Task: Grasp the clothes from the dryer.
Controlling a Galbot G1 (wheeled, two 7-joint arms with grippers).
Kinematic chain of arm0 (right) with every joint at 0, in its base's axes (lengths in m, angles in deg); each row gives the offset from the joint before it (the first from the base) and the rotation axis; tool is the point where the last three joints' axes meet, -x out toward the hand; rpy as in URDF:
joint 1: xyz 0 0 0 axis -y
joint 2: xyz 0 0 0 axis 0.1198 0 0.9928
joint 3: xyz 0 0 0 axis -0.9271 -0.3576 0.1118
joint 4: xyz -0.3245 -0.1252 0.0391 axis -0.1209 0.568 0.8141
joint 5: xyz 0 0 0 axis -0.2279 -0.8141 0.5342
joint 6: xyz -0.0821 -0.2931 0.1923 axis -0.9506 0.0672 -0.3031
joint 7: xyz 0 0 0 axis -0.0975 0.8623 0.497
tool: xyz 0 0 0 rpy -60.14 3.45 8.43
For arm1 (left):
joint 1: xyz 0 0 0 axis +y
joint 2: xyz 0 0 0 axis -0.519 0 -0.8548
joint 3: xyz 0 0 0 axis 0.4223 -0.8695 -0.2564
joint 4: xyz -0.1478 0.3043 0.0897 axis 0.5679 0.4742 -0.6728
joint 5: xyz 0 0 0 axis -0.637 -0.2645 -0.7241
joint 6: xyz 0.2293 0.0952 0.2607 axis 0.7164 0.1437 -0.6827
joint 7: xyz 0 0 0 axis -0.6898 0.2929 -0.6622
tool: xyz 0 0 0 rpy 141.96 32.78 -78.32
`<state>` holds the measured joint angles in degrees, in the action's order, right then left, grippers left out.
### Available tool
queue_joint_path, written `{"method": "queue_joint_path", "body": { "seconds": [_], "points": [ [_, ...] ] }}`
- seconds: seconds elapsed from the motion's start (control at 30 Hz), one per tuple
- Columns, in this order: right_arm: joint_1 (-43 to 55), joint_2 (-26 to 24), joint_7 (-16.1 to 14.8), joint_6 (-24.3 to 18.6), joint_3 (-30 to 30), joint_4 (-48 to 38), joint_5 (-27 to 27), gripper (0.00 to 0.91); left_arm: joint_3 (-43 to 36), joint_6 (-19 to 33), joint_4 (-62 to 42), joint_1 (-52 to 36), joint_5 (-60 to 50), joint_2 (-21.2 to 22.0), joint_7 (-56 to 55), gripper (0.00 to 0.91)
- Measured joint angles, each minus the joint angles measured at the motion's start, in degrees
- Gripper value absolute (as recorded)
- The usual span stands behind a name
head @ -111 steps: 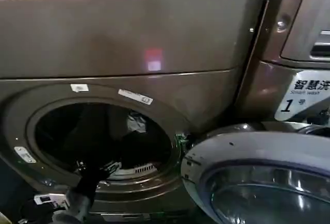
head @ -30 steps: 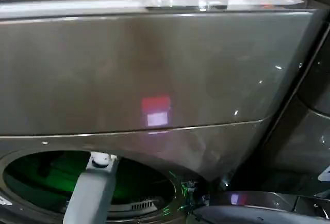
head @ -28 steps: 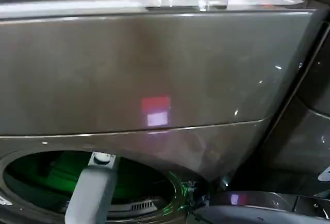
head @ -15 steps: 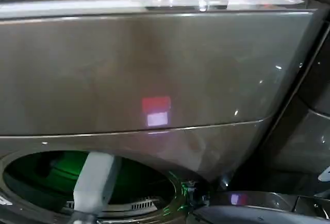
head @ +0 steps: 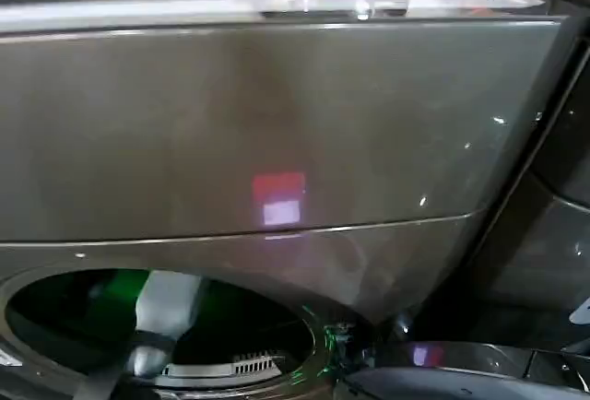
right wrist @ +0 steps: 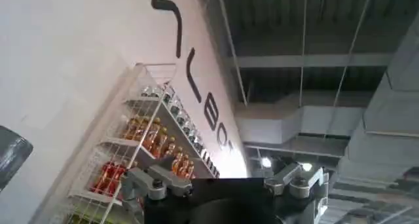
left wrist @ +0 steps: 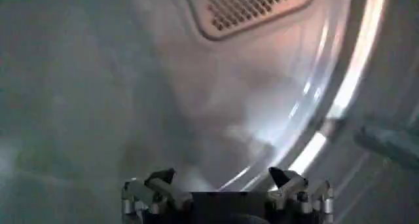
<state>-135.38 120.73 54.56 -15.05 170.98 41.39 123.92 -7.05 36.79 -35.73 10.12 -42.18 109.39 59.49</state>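
Observation:
The dryer [head: 277, 123] is a bronze-brown machine with its round port [head: 55, 308] open at the lower left and green light inside. My grey left arm [head: 164, 306] reaches through the port into the drum. Inside, my left gripper [left wrist: 219, 179] is open, its dark fingertips [left wrist: 162, 177] wide apart with nothing between them. Ahead of it are the pale drum wall and a perforated vent [left wrist: 245, 6]. A pale blurred patch [left wrist: 245, 133] lies beyond the fingers; I cannot tell whether it is clothes. My right gripper [right wrist: 222, 183] is open, empty and pointed up toward the ceiling.
The dryer's open door [head: 433, 372] hangs at the lower right, close to the port's edge. A shiny drum rim [left wrist: 340, 94] curves past the left gripper. A wire shelf of bottles [right wrist: 144, 147] stands against a white wall beyond the right gripper.
The head view has shifted up and closer to the dryer's front. My left arm has slid deeper into the port over the last second.

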Motion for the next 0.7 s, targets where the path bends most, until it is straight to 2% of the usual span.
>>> {"method": "queue_joint_path", "body": {
  "seconds": [0.37,0.7],
  "points": [
    [0.34,0.13,-0.02,0.00,-0.62,0.57,-0.10,0.907,-5.01,8.75,-9.33,-4.90,-13.70,-0.13,11.24,0.907],
    [0.67,0.25,-0.02,0.00,-1.05,0.73,-0.16,0.907,-10.89,14.49,-15.36,-8.92,-22.63,-0.71,17.30,0.907]
  ]
}}
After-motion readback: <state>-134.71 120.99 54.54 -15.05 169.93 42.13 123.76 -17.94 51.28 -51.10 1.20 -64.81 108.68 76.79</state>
